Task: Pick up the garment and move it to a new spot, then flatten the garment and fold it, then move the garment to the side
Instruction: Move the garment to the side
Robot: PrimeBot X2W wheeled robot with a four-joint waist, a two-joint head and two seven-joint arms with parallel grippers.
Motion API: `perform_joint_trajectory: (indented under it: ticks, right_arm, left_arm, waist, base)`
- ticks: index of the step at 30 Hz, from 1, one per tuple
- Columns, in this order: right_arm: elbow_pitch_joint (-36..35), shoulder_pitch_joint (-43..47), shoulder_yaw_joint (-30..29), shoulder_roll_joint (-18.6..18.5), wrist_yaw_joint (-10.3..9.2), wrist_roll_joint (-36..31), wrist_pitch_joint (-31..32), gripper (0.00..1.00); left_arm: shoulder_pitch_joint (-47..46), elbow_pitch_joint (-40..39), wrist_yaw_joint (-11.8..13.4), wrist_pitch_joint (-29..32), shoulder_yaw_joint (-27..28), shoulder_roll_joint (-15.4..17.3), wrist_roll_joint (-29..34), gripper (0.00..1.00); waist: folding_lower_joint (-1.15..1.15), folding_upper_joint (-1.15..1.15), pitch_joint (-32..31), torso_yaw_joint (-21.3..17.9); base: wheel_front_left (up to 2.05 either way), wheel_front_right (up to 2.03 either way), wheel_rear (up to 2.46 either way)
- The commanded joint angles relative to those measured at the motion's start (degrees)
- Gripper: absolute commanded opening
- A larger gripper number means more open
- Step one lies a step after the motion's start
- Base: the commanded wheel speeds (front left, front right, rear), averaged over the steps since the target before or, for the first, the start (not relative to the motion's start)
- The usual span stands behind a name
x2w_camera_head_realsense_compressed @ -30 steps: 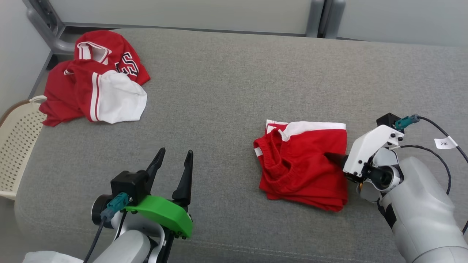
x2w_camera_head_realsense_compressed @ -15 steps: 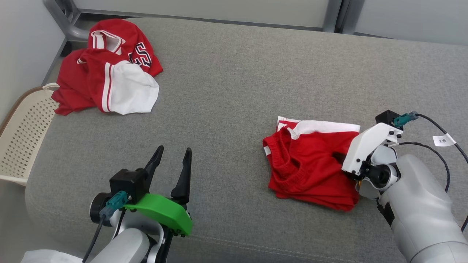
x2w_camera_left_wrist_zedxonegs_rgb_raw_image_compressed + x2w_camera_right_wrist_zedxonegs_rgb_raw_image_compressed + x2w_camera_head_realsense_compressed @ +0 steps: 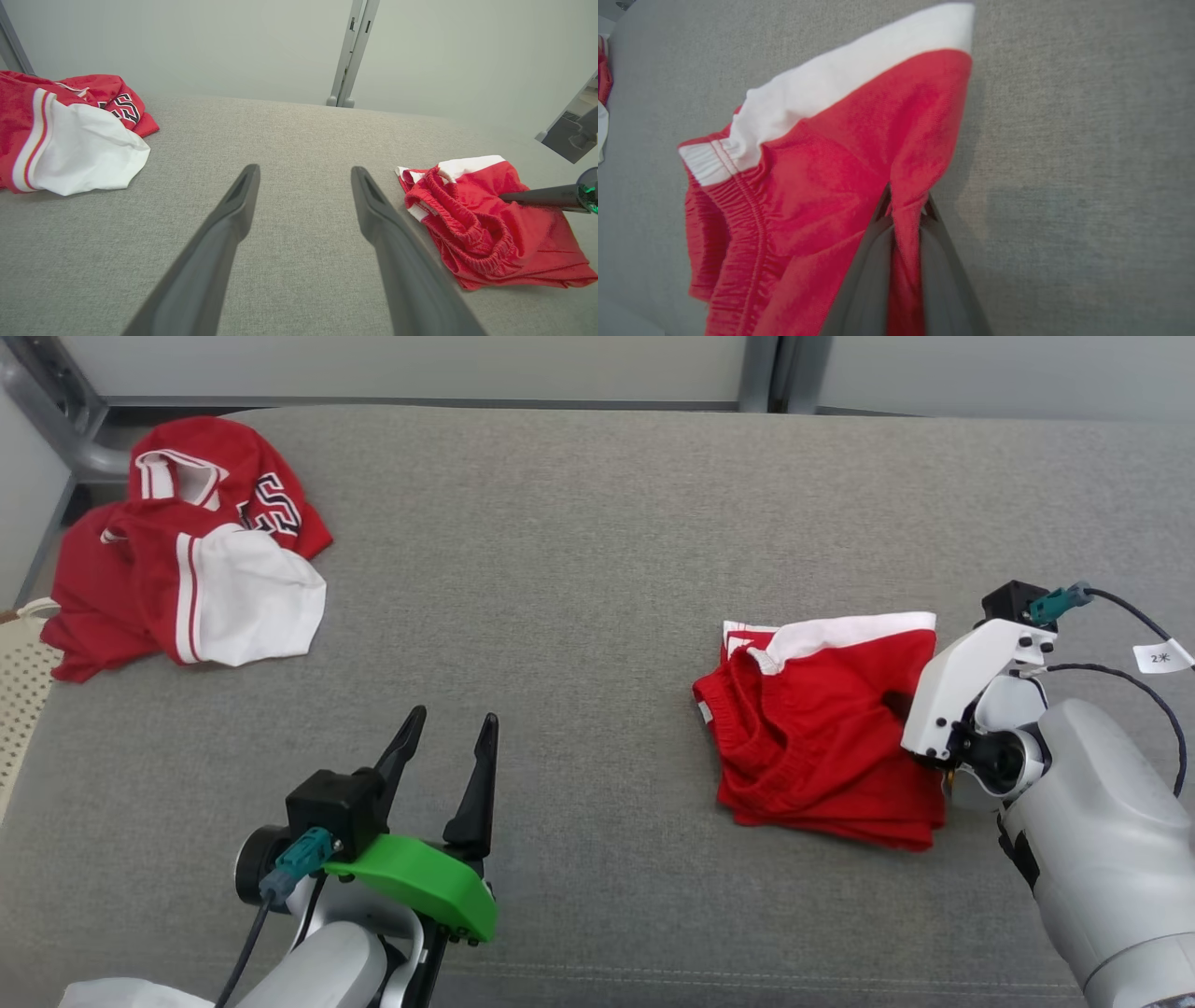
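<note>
While the left end effector (image 3: 454,717) gapes, the right end effector (image 3: 906,203) pinches the shorts (image 3: 822,737).

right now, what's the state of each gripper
Left gripper: jaws open, holding nothing.
Right gripper: jaws shut on the edge of the folded red fabric shorts with a white band.

The head view looks steeply down on the grey surface (image 3: 579,569). The left wrist view skims low across it. The right wrist view sits close over the red shorts (image 3: 822,186), which all three views share, toward 3 o'clock in the head view.
</note>
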Motion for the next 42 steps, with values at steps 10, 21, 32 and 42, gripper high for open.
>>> perform_joint_trajectory:
  ticks: [10,21,32,42]
  right_arm:
    - [-0.94,-3.44,2.24,-1.65,-0.06,0.15,-0.82,0.0]
    - [0.63,-6.63,2.63,-1.95,-0.05,0.91,-2.64,0.0]
    - [3.45,-11.56,3.0,-2.46,-0.05,0.71,-5.67,0.0]
    - [6.36,-17.45,2.07,-7.73,-0.05,0.42,-8.32,0.0]
  left_arm:
    - [-2.02,-1.15,0.09,0.84,-0.95,0.29,1.18,1.0]
    - [-4.89,-1.18,-0.72,1.95,-2.16,-0.16,2.3,1.0]
    - [-7.87,-3.0,-0.43,2.74,-2.25,1.0,3.57,1.0]
    - [-11.52,-7.85,1.05,4.62,-1.99,2.86,6.16,1.0]
  waist:
    - [0.0,0.0,2.16,-12.24]
    - [0.0,0.0,4.86,-20.33]
    - [0.0,0.0,9.01,-20.29]
    - [0.0,0.0,12.91,-17.83]
  base:
    - [0.0,0.0,0.0]
    - [0.0,0.0,0.0]
    - [0.0,0.0,0.0]
    - [0.0,0.0,0.0]
